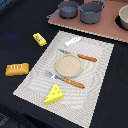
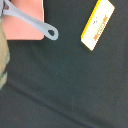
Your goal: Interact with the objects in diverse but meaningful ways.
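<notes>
Toy foods ring the placemat [image 1: 95, 62]: bread loaf [image 1: 16, 69] at nine o'clock, cheese wedge [image 1: 54, 94] at six, white fish piece [image 1: 73, 41] at twelve, yellow packet [image 1: 39, 39] at ten. My wrist view shows the packet [image 2: 97, 24] on dark cloth beside a grey handle [image 2: 35, 25]. My fingers are out of view, so I cannot tell their state. Risk, as I judge it: descending blind, I may clip that handle or push the packet away.

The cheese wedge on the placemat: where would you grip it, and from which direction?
Come straight down on the cheese wedge and close across its upright side faces, near the thick end. It lies near the middle of the placemat's near edge, apart from the fork, so nothing crowds the fingers. The tapered tip would likely slip, so I would avoid it. The gripper is not in view.
</notes>
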